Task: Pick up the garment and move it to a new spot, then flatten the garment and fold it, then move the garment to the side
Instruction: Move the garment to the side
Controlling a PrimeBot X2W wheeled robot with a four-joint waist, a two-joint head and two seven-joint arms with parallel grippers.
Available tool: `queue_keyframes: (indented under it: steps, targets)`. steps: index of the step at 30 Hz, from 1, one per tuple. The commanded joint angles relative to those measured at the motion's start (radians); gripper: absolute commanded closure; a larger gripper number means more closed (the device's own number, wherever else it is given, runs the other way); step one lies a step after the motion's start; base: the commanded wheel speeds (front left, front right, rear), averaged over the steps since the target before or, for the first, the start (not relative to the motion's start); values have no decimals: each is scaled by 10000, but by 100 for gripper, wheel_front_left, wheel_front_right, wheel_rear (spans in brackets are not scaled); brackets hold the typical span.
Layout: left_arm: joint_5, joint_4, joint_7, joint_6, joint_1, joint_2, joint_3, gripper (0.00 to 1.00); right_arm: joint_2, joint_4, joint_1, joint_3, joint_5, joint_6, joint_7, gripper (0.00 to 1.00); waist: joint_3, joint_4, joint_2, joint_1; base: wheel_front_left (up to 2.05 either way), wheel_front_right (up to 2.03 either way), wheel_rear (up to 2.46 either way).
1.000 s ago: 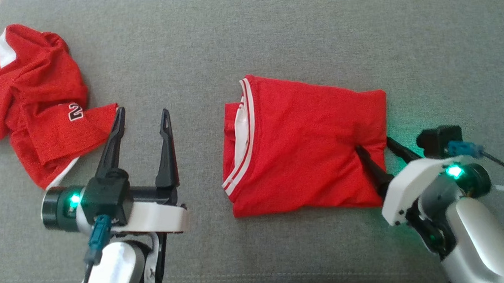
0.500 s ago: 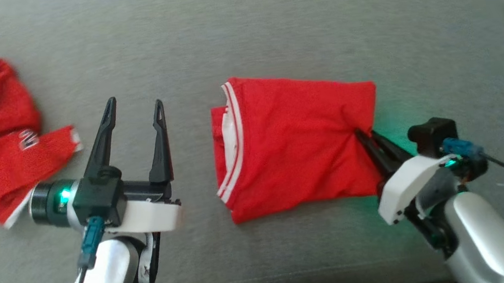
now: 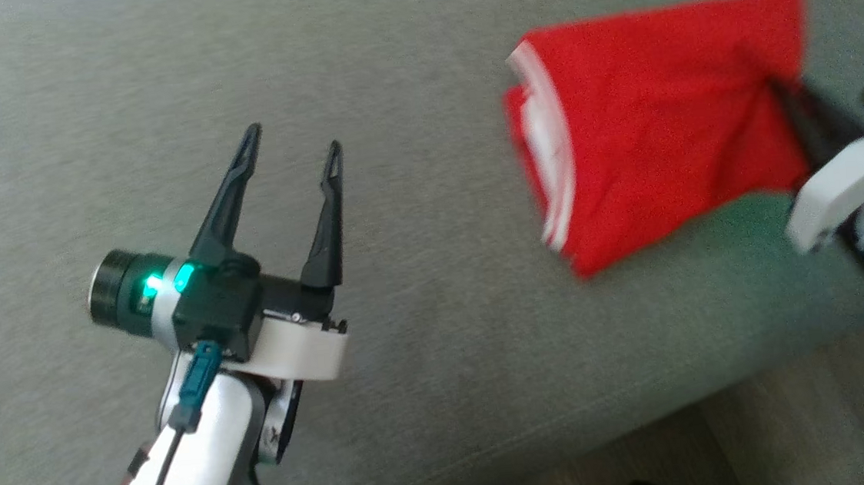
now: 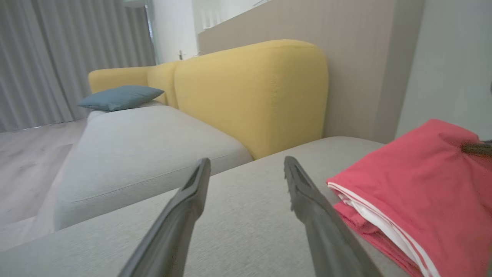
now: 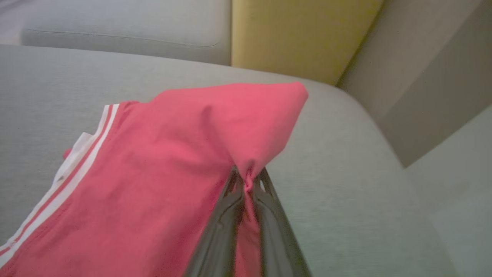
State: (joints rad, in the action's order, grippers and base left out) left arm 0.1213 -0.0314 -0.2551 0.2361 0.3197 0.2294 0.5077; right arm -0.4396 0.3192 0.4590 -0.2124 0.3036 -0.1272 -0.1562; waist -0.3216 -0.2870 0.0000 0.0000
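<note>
On the sofa (image 3: 424, 43), our right pincer (image 5: 246, 180) clamps the garment (image 3: 660, 101).
Edge-held for sliding aside; left pincer (image 3: 291, 138) gapes empty.

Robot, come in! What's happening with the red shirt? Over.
Right gripper shut on red shirt, corner lifted. Left gripper open, holding nothing. No obstacle seen.
</note>
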Motion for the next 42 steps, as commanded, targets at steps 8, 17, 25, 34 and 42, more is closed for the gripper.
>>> queue_keyframes:
  steps: [8,17,25,34,42]
  targets:
    - [-278,-308,-66,-114,703,33,-126,0,-794,474,1329,397,-170,-35,802,100,-672,-558,0,0,0,0,0]
    - [-546,-377,-35,-349,1495,-39,199,0,-1082,1564,2288,794,-329,-35,1399,100,-1660,-246,0,0,0,0,0]
    - [-749,-414,-23,-570,2216,-48,405,0,-1019,2719,2921,1615,-661,-35,2139,100,-2610,74,0,0,0,0,0]
    - [-705,-208,-46,-568,2452,-86,405,0,-740,3475,3053,2499,-1078,-35,2981,0,-2797,377,0,0,0,0,0]
    - [-408,-54,-62,-282,1933,-145,174,0,195,2350,1788,3553,-1603,-35,3971,0,-1979,772,0,0,0,0,0]
